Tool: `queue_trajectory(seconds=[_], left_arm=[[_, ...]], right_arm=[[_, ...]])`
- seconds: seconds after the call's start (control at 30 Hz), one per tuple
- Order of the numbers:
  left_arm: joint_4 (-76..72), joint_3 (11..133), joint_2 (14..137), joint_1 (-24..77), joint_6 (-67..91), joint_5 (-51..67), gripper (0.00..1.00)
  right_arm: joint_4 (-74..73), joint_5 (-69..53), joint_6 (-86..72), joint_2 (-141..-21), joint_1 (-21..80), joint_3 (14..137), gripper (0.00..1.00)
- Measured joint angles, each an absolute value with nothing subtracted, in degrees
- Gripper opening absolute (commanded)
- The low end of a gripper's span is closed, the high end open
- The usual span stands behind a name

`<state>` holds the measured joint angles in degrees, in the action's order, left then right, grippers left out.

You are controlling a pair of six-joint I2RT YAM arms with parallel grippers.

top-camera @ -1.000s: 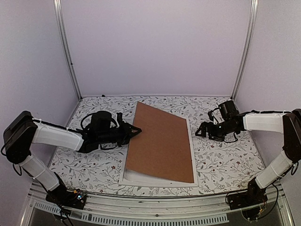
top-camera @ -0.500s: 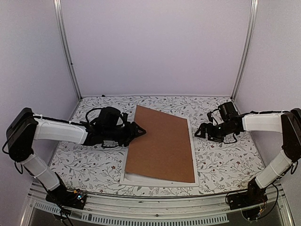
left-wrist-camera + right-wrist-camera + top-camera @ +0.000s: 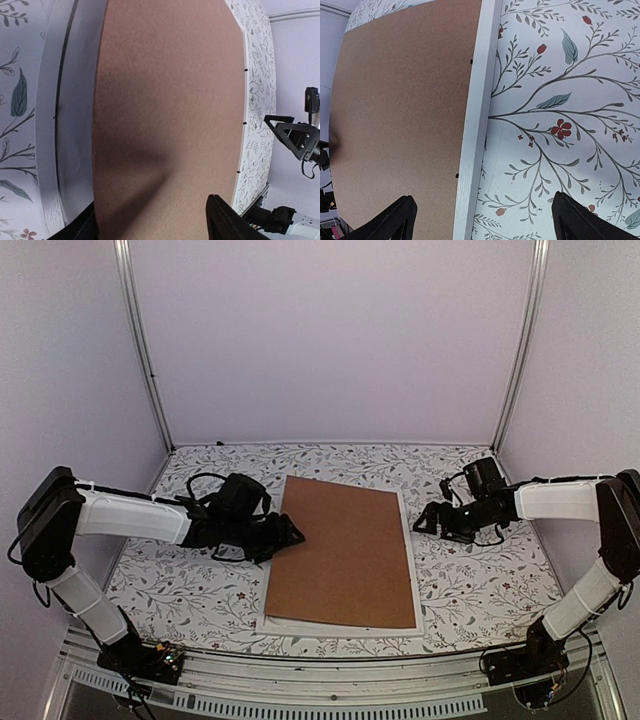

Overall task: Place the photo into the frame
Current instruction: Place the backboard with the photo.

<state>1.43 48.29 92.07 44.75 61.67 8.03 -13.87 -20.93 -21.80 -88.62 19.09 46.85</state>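
The white frame (image 3: 411, 570) lies flat mid-table, its rim also showing in the left wrist view (image 3: 47, 125) and the right wrist view (image 3: 476, 125). A plain brown backing board (image 3: 345, 550) lies in it, its left side slightly raised, and covers its inside. The photo is hidden. My left gripper (image 3: 288, 533) is at the board's left edge with its jaws wide apart; in the left wrist view (image 3: 150, 227) one finger shows over the board (image 3: 165, 100) and the other beyond its edge. My right gripper (image 3: 425, 521) is open and empty, low by the frame's right rim, straddling it in the right wrist view (image 3: 485, 225).
The table (image 3: 480, 580) wears a white cloth with a floral print. Pale walls and two metal posts (image 3: 140, 350) close in the back and sides. The table's near edge has a metal rail (image 3: 320, 680).
The backing board's left side came down from a tilt but is still slightly raised above the frame. My left gripper moved lower with it. The right gripper barely moved.
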Motion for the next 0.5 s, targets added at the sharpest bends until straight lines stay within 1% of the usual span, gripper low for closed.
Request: queue_trajectory(seconds=[0.5], left_arm=[[6.5,48.8,92.6,45.25,59.59,4.95,0.68]], right_arm=[[-13.5,-21.61,-21.82,-88.9,19.09,46.33,0.98]])
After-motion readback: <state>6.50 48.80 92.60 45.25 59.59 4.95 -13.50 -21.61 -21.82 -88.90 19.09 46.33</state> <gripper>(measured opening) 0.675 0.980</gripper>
